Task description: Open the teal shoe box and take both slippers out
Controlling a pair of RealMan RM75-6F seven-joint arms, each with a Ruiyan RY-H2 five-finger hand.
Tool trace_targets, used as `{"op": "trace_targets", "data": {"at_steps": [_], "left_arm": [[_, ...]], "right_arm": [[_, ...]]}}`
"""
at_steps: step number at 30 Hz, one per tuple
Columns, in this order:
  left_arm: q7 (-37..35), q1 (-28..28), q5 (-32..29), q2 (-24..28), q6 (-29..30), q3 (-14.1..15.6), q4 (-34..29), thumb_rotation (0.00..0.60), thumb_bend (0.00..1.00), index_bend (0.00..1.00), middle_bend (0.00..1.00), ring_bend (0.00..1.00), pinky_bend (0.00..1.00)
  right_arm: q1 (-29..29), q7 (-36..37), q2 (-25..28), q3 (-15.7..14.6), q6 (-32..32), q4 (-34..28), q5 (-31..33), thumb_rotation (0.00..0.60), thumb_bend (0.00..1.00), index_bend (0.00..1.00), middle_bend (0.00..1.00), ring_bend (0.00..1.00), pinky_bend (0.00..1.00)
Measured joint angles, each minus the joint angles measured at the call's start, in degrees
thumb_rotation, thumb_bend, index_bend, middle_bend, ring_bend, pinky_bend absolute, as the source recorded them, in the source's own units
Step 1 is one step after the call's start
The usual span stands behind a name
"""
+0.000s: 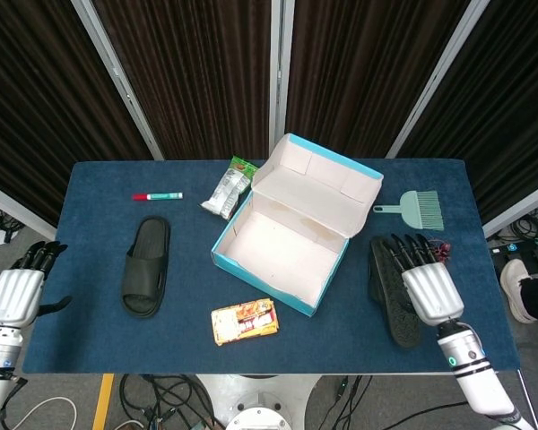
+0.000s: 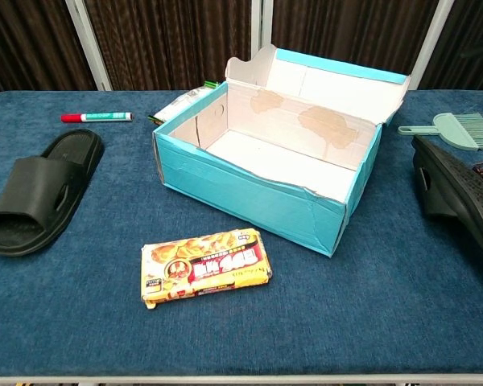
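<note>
The teal shoe box [image 1: 285, 253] sat in the middle of the blue table [image 1: 90, 331], and it was open. Its lid [image 1: 318, 182] stood up at the back, and the inside looked white and bare.

One black slipper [image 1: 145, 278] lay flat on the table, well to the left of the box, with its top side up. The other black slipper [image 1: 390, 300] lay on the table to the right of the box — it seemed to be on its side, but that was hard to tell from above.

The right hand [image 1: 428, 285] was over the right edge of that second slipper, with its dark fingers [image 1: 406, 248] stretched out straight and a little apart. It held nothing. It hung above the slipper without touching it. The left hand [image 1: 16, 294] was off the left edge of the table, fingers also out straight and holding nothing.

A red marker [image 1: 157, 195] lay near the back left. One snack bag [image 1: 229, 189] lay just behind the box's left corner. A yellow snack pack [image 1: 244, 322] lay in front of the box. A small green brush [image 1: 416, 210] lay to the right of the lid, and something dark red [image 1: 437, 250] — maybe a bunch of grapes — lay just beyond the right hand.
</note>
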Motion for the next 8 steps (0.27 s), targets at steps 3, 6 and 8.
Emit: {"op": "trace_targets", "data": {"at_steps": [3,6,8], "left_arm": [[-0.14,-0.19,0.37,0.15,0.29,-0.08,-0.41,0.6,0.11,0.15,0.12,0.1,0.36],[-0.43,-0.29,0.59,0.25,0.41,-0.07,-0.33,0.6,0.11,0.15,0.12,0.1,0.36],[-0.72,-0.33,0.55,0.23,0.37,-0.06,-0.22,0.6,0.11,0.15,0.13,0.1,0.36]], "right_arm": [[-3.47,-0.47,-2.8,-1.01,2.69,4.18,-0.87,0.6,0.15,0.0,0.01,0.0,0.0],[-6.7,-0.56,-5.64,-1.3,4.76,8.91,-1.13,0.6,0.15,0.0,0.0,0.0,0.0],[-8.34,-0.06,-7.22,-0.82,5.84,11.65,-1.27,0.6,0.15,0.0,0.0,0.0,0.0]]}}
